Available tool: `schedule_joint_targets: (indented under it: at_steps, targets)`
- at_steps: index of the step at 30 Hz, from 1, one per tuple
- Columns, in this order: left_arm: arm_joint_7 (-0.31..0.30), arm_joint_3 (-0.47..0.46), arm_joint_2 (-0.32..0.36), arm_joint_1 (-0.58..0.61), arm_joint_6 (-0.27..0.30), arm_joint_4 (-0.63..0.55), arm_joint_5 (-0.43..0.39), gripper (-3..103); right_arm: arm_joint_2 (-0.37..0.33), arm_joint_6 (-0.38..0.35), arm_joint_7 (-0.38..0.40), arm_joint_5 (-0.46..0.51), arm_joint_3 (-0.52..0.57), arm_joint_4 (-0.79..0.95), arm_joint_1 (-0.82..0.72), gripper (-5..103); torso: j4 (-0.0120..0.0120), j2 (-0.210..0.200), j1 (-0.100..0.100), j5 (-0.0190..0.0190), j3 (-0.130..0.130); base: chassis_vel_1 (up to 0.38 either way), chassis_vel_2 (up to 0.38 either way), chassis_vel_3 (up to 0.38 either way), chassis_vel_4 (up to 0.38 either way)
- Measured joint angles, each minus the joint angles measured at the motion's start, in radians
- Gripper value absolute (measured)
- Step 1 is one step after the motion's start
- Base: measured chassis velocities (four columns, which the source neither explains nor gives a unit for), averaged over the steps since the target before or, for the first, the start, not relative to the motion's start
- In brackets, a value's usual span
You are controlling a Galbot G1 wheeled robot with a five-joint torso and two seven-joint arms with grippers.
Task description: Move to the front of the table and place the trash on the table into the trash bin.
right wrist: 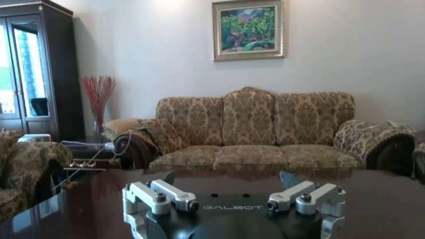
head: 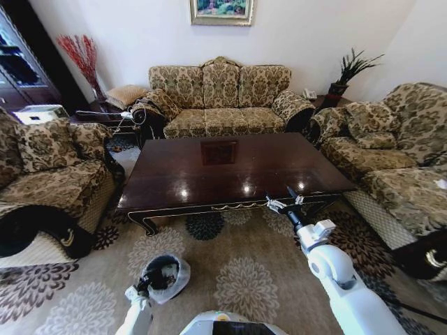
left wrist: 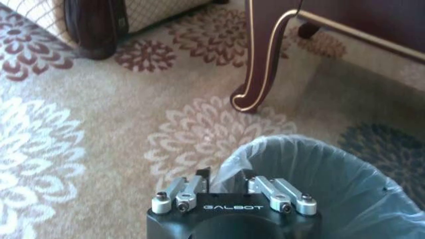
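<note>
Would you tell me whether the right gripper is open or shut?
Open: the right gripper hovers above the table with its fingers spread and nothing between them.

bare table top, open carpet in front, sofas crowding both ends

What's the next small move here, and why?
Probably withdraw the left gripper from the trash bin. The right one hangs open at the table's near edge, holding nothing, and no trash shows on the glossy top. The left gripper is opening at the bin's bag rim, letting go of it on the carpet, so a check of the job looks due.
</note>
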Motion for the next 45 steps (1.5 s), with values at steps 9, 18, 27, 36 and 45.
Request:
schedule_joint_targets:
  at_steps: [9,18,27,36,45]
  targets:
    - [0.001,-0.015,0.016,0.087,0.032,-0.151,0.01,63,0.009,-0.008,0.009,-0.006,-0.029,0.009,0.025,100,-0.0001,0.0,0.0,-0.0003,0.0,0.0,0.0,0.0,0.0]
    - [0.032,-0.071,0.022,0.179,-0.05,-0.394,0.107,90,0.013,-0.033,0.033,-0.019,-0.065,0.041,0.044,100,0.0002,0.0,0.0,-0.0002,0.0,0.0,0.0,0.0,0.0]
    - [-0.023,-0.143,-0.111,0.476,0.241,-1.265,0.113,100,0.039,-0.083,0.042,-0.226,-0.078,0.123,-0.101,100,-0.0001,0.0,0.0,0.0003,0.0,0.0,0.0,0.0,0.0]
    - [-0.028,-0.085,-0.107,0.646,0.272,-1.628,0.124,100,0.115,-0.151,0.107,-0.331,-0.034,0.302,-0.241,100,-0.0002,0.0,0.0,0.0001,0.0,0.0,0.0,0.0,0.0]
    - [0.02,-0.062,-0.092,0.602,0.237,-1.572,0.189,100,0.184,-0.003,0.028,-0.381,0.058,0.291,-0.345,100,0.0,0.0,0.0,-0.0001,0.0,0.0,0.0,0.0,0.0]
